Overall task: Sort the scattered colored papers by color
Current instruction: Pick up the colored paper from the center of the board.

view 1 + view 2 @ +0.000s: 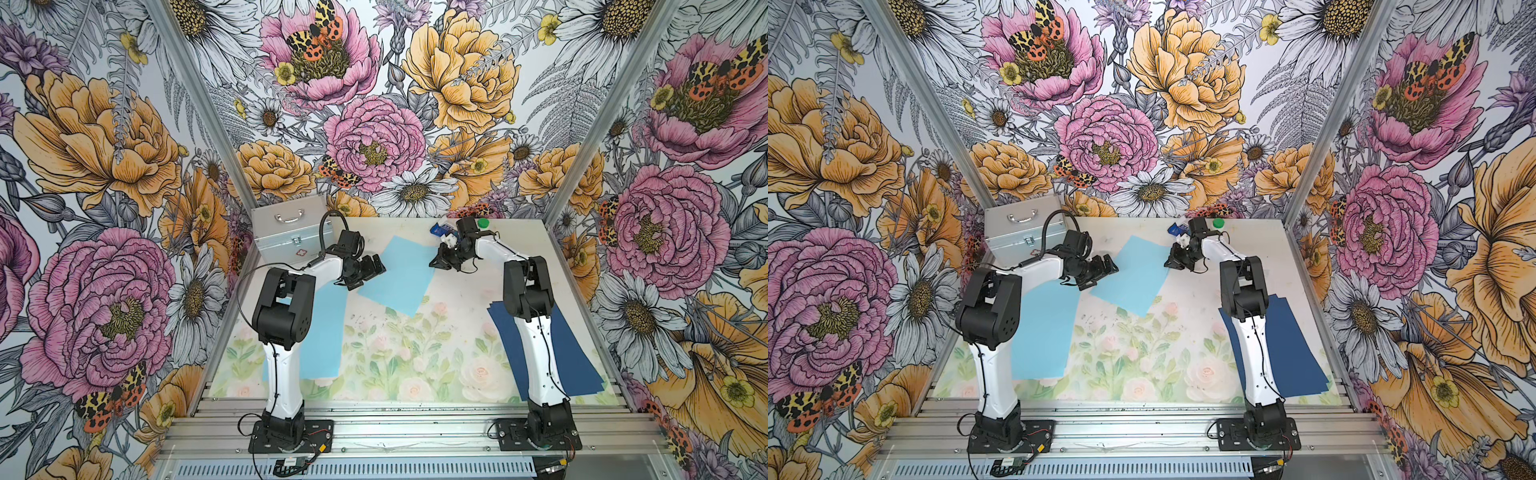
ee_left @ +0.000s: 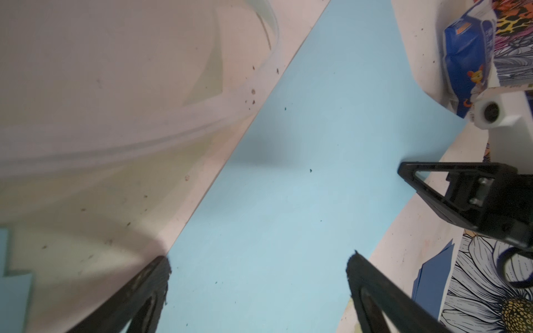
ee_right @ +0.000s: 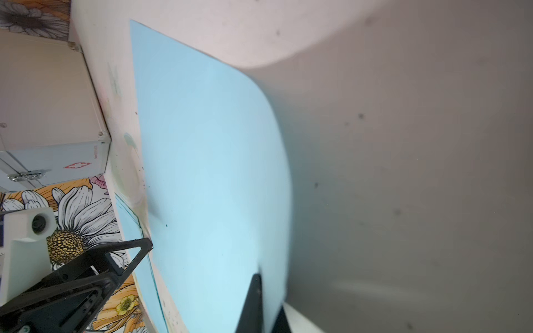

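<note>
A light sky blue paper (image 1: 395,278) lies slanted at mid-table in both top views (image 1: 1133,274). My right gripper (image 1: 436,262) is at its right edge; the right wrist view shows the right gripper (image 3: 269,291) shut on that edge, with the paper (image 3: 207,173) curling up. My left gripper (image 2: 258,259) hovers open over the same paper's (image 2: 288,201) left side. Under the left arm lies a stack of light blue papers (image 1: 320,336). Dark navy papers (image 1: 573,353) are stacked under the right arm.
A silver case (image 1: 291,232) stands at the back left. At the back right, behind the right wrist, lie a small blue-and-white packet (image 1: 442,230) and a green cap (image 1: 483,223). Floral walls close in the table on three sides.
</note>
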Robot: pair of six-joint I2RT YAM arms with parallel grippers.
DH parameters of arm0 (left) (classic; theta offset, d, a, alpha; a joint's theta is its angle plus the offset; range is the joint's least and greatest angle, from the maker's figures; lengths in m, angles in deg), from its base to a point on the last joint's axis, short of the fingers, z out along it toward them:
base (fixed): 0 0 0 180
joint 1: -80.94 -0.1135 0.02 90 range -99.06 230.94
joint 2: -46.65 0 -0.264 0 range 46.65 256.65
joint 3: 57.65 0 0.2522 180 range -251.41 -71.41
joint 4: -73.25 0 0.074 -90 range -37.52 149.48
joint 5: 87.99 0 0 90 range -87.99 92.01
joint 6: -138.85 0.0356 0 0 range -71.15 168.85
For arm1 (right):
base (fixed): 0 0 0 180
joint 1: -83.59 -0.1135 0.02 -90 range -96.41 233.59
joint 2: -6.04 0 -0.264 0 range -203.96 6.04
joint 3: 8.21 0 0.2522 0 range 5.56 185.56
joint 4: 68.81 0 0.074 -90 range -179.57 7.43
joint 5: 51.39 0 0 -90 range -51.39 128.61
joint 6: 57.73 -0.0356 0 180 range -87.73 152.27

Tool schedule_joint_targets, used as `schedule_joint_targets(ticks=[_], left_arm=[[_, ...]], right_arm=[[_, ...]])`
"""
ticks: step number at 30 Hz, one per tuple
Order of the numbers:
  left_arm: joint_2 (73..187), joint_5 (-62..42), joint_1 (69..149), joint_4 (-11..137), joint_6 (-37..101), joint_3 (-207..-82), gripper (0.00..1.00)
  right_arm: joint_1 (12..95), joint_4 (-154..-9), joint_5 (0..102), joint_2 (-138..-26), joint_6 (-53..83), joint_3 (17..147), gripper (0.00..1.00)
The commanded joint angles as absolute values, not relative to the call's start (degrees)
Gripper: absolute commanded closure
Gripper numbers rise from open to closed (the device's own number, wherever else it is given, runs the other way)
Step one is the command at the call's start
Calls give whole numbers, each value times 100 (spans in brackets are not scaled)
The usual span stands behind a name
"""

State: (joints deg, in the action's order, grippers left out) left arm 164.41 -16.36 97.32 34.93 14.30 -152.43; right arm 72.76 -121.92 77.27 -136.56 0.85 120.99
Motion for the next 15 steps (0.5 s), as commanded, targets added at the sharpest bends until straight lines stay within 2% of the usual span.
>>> schedule_joint_targets(ticks=[1, 8, 15], left_arm=[[16800, -1763, 9825, 3267, 1342, -15017, 2], [16186, -1665, 9695, 3262, 1417, -14794, 2], [15248, -1555, 9563, 3259, 1478, -14429, 1]], right_arm=[[7210, -12389, 7146, -13424, 347, 11958, 100], [7156, -12404, 6727, -12544, 931, 11622, 100], [6979, -12611, 5621, -11472, 1717, 11256, 100]])
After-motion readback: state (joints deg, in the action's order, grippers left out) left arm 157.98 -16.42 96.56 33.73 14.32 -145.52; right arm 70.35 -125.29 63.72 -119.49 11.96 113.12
